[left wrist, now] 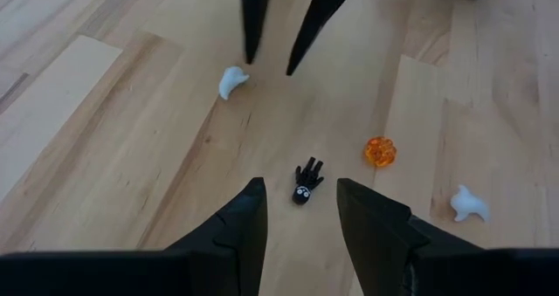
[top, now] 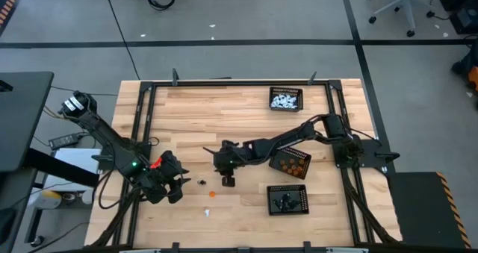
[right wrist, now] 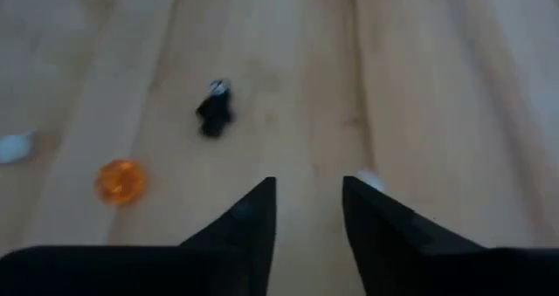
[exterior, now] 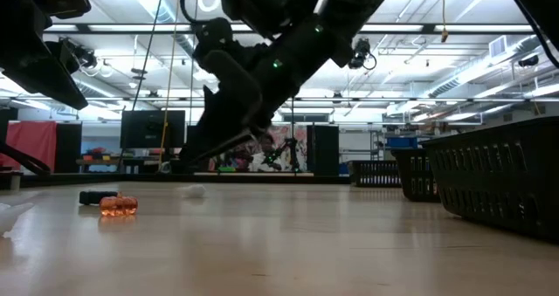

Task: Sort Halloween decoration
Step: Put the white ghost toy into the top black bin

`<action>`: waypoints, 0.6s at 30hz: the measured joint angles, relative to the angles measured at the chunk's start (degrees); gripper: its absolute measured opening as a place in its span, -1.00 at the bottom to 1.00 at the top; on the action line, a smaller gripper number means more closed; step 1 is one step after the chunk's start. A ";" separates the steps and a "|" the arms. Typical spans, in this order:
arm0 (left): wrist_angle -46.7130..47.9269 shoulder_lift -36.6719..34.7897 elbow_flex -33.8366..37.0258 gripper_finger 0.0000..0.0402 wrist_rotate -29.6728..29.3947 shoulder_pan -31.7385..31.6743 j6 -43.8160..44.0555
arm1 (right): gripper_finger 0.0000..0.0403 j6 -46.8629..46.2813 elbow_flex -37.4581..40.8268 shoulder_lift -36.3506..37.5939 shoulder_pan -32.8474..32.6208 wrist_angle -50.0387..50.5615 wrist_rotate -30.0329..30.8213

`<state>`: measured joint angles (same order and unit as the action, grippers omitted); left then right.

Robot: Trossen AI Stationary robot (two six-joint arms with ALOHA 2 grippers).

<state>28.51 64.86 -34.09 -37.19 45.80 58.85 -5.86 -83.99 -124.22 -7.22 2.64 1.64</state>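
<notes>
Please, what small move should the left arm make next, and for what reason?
Probably lower the left claw onto the black figure and close. The figure lies loose on the table just ahead of its open fingers, nearly centred between them. The orange figure and two white figures lie farther aside. The right claw hovers open nearby, empty.

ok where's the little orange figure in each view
high view: orange figure on bare wood, between the two arms.
low view: lying at left.
left wrist view: beside the black figure.
right wrist view: at left.
shared landmark: the black figure, next to it in three views.
</notes>
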 joint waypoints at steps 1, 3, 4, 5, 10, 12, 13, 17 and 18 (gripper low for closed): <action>-0.03 0.00 -0.02 -0.26 0.00 0.00 0.01 | -0.28 0.68 -0.02 0.02 -0.08 -0.34 1.49; -0.02 0.00 0.00 -0.26 0.00 0.00 0.04 | -0.18 1.75 -0.01 0.02 -0.11 -0.37 3.66; -0.07 0.00 0.00 -0.26 0.00 0.00 0.04 | -0.14 2.16 -0.01 -0.08 -0.10 -0.41 4.10; -0.05 0.00 -0.01 -0.26 0.00 0.00 0.04 | -0.10 2.63 -0.05 -0.44 0.02 -1.02 4.18; -0.03 0.00 0.00 -0.26 0.00 0.00 0.02 | -0.01 2.97 0.00 -4.49 0.40 -6.01 3.47; -0.13 0.00 -0.01 -0.26 0.25 0.00 0.26 | 0.00 2.84 -0.03 -5.05 0.36 -7.64 4.87; -0.18 0.00 -0.01 -0.26 0.79 0.00 0.39 | -0.01 2.65 -0.03 -5.05 0.34 -7.27 6.27; -0.44 0.00 -0.01 -0.26 2.52 0.00 0.57 | -0.04 2.16 -0.03 -5.05 0.71 -7.04 9.32; -0.48 0.00 0.00 -0.26 2.56 0.00 0.56 | -0.04 2.30 -0.03 -5.05 0.85 -7.29 9.19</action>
<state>28.03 64.86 -34.09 -34.63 45.80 59.41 -3.56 -84.03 -129.27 -6.36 -4.65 10.83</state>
